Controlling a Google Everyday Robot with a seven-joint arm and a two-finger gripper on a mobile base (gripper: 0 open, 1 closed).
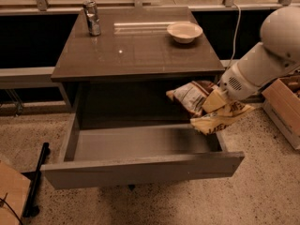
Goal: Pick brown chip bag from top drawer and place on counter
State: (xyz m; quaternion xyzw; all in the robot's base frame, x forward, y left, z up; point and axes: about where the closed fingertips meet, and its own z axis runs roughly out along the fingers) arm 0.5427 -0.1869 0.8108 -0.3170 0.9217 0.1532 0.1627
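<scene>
The brown chip bag [206, 108] hangs in the air above the right end of the open top drawer [140, 168], just below the counter's front edge. It is crumpled, brown and cream-yellow with a white panel. My gripper [220, 97] is at the end of the white arm coming in from the right and is shut on the bag's right side; the bag hides most of the fingers. The drawer is pulled far out. The counter [136, 50] is the glossy grey-brown top above it.
A metal can [92, 18] stands at the counter's back left. A cream bowl [184, 32] sits at the back right. A cardboard box [283, 109] stands on the floor at the right. A black bar [36, 182] lies on the floor left of the drawer.
</scene>
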